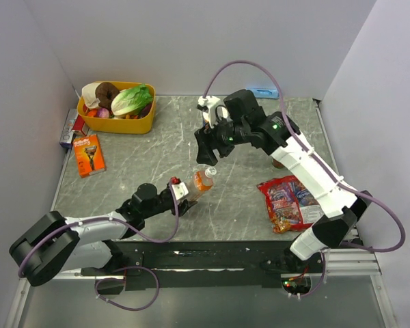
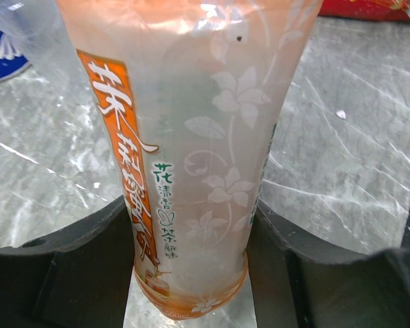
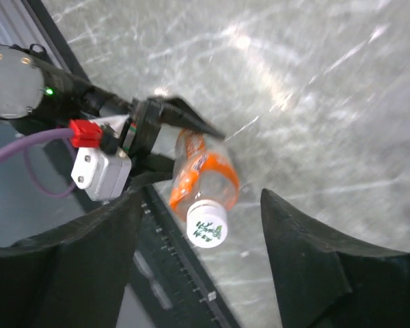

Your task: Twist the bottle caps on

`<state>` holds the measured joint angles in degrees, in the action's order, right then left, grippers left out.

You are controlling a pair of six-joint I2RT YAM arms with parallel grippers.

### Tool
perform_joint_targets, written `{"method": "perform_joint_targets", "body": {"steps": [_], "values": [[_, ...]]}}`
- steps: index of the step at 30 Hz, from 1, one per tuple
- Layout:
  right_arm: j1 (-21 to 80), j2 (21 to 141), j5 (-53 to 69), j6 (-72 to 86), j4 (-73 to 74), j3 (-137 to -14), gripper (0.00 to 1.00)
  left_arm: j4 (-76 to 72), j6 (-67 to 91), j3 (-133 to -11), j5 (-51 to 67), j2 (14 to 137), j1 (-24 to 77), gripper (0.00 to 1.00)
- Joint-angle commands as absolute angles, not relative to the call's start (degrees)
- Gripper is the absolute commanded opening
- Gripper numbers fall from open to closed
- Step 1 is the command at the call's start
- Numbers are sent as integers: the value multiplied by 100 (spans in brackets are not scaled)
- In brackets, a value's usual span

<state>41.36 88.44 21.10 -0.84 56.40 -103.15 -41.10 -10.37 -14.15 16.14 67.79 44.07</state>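
The orange drink bottle (image 1: 202,182), clear with an orange label, leans toward the right arm. A white cap with green print (image 3: 206,224) sits on its neck. My left gripper (image 1: 188,193) is shut on the bottle's lower body; in the left wrist view the bottle (image 2: 191,150) fills the gap between both black fingers (image 2: 75,263), its base just above the table. My right gripper (image 1: 208,154) is open and empty, hovering above the cap, and in the right wrist view (image 3: 199,205) its jaws stand wide on either side of it. The small blue caps are out of view, but a clear bottle shows in part at the top left of the left wrist view.
A yellow basket (image 1: 143,125) of vegetables stands at the back left. An orange razor pack (image 1: 89,154) lies at the left. A red snack packet (image 1: 287,201) lies at the right. A blue object (image 1: 263,92) lies at the back edge.
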Motion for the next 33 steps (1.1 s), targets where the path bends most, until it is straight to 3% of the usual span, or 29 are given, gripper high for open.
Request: {"method": "perform_joint_targets", "body": {"steps": [1, 3, 6, 12, 33], "values": [[4113, 8631, 2266, -1129, 5554, -10714, 82, -4175, -1063, -1652, 1994, 6820, 4438, 1], [3913, 8378, 3244, -1737, 5607, -10505, 84, -4017, -1151, -1679, 2082, 6724, 4430, 1], [3771, 7554, 4261, -4436, 5730, -9463, 79, -3727, -1457, -1653, 2276, 6478, 4430, 1], [3911, 6874, 4307, -6931, 6389, -8658, 80, -3148, -2012, -1529, 2786, 5924, 4421, 1], [4772, 6926, 4149, -8095, 6583, -8271, 63, -2320, -2267, -1907, 3006, 5590, 4421, 1]]}}
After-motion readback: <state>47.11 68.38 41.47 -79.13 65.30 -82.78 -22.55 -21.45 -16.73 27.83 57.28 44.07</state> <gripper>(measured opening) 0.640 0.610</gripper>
